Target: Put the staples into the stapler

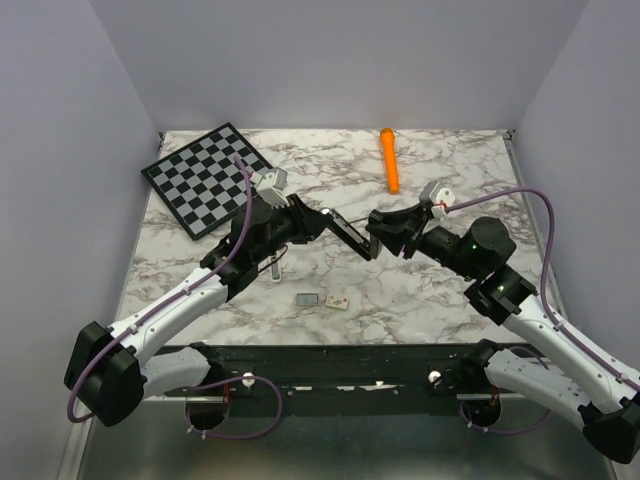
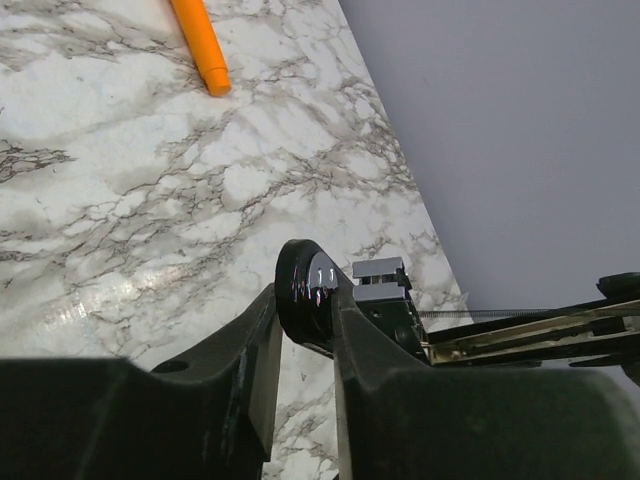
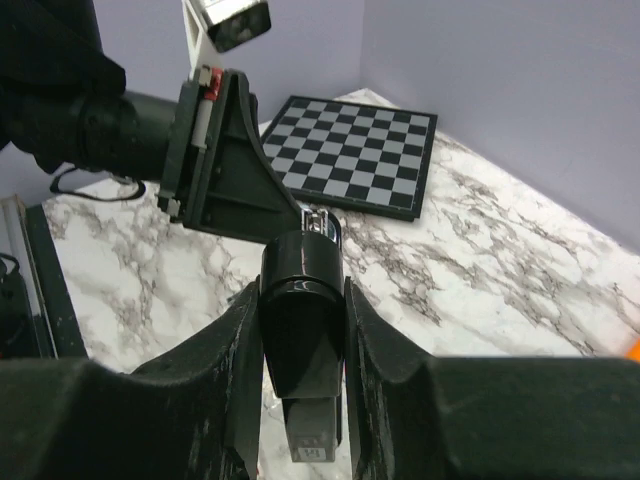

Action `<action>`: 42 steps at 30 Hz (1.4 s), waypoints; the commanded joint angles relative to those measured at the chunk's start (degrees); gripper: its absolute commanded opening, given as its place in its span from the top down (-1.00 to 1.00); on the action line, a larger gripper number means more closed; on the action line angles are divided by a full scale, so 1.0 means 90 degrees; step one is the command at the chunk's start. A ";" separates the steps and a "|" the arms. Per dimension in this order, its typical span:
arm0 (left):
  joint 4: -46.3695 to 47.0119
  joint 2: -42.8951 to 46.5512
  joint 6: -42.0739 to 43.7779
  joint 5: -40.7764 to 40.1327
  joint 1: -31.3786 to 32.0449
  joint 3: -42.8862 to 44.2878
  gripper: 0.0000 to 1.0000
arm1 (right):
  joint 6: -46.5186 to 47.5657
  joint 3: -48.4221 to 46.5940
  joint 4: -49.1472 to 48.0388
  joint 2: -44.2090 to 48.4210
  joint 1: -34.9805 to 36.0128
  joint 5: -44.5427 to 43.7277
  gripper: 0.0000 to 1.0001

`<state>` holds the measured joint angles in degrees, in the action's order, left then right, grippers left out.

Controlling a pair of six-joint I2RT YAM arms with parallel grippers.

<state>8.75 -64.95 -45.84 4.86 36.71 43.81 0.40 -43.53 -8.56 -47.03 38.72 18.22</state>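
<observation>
The black stapler (image 1: 350, 235) hangs above the table's middle, held between both arms. My left gripper (image 1: 318, 220) is shut on one rounded black end (image 2: 305, 290); beside that end a chrome part (image 2: 380, 282) and a metal rail (image 2: 530, 338) with a thin spring run off to the right. From the other side, my right gripper (image 1: 378, 232) is shut on the stapler's black body (image 3: 303, 320), its fingers (image 3: 240, 350) pressed to both flanks. The staples (image 1: 307, 299), a small grey block, lie on the marble below, apart from both grippers.
A tiny white piece (image 1: 337, 301) lies just right of the staples. An orange marker (image 1: 389, 158) rests at the back, also visible as the marker (image 2: 200, 45). A chessboard (image 1: 207, 178) occupies the back left corner, and the chessboard (image 3: 355, 150) appears behind the stapler.
</observation>
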 commanded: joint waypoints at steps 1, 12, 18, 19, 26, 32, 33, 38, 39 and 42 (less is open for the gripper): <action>-0.1588 -0.0654 0.0846 -0.0677 -0.0124 -0.0444 0.30 | -0.0582 -0.1013 -0.3531 0.0245 0.0063 0.0369 0.99; -0.0858 -0.0704 0.0670 0.0083 -0.0124 -0.0922 -0.16 | -0.0718 -0.1355 -0.4194 -0.0360 -0.0307 0.0212 0.99; -0.0232 -0.0411 0.0796 0.0553 -0.0124 -0.1079 -0.29 | -0.1060 -0.1423 -0.4556 -0.0770 -0.0454 0.0339 0.99; -0.0153 -0.0304 0.0855 0.0573 -0.0124 -0.1147 -0.32 | -0.1080 -0.1452 -0.4547 -0.0810 -0.0493 0.0368 0.99; 0.0677 0.1451 0.2113 0.0709 -0.0133 -0.1411 -0.70 | -0.1431 -0.1336 -0.4538 -0.0966 -0.0699 0.0690 0.99; 0.1039 0.1895 0.3704 0.2075 -0.0143 -0.1080 -0.96 | -0.1626 -0.1209 -0.4381 -0.0986 -0.0699 0.1178 0.99; 0.1049 0.1856 0.3833 0.2299 -0.0153 -0.1002 -0.96 | -0.1656 -0.1189 -0.4294 -0.0986 -0.0699 0.1305 0.99; 0.1137 0.1281 0.4302 0.3499 -0.0153 -0.0388 -0.96 | -0.1802 -0.1053 -0.4001 -0.0928 -0.0699 0.1686 0.99; 0.1146 0.1173 0.4380 0.3667 -0.0153 -0.0289 -0.95 | -0.1822 -0.1033 -0.3884 -0.0908 -0.0699 0.1745 0.99; 0.1185 0.0762 0.4372 0.4378 -0.0153 0.0131 -0.89 | -0.1861 -0.0955 -0.3698 -0.0849 -0.0708 0.1930 0.99</action>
<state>17.06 -54.41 -10.79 31.11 35.59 39.94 -15.05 -52.84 -41.19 -56.69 32.56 32.16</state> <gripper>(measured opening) 0.968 0.379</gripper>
